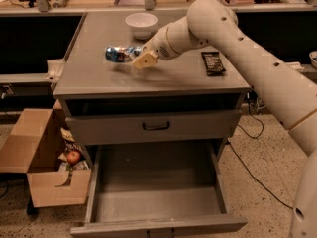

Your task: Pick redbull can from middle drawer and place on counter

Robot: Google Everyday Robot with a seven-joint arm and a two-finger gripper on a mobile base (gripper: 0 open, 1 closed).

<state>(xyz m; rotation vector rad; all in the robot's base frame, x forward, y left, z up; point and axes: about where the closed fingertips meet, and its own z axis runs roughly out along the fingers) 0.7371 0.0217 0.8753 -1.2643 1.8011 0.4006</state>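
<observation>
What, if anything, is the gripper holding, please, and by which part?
Nothing now; the gripper is letting go of the can, with the can lying sideways on the counter.
</observation>
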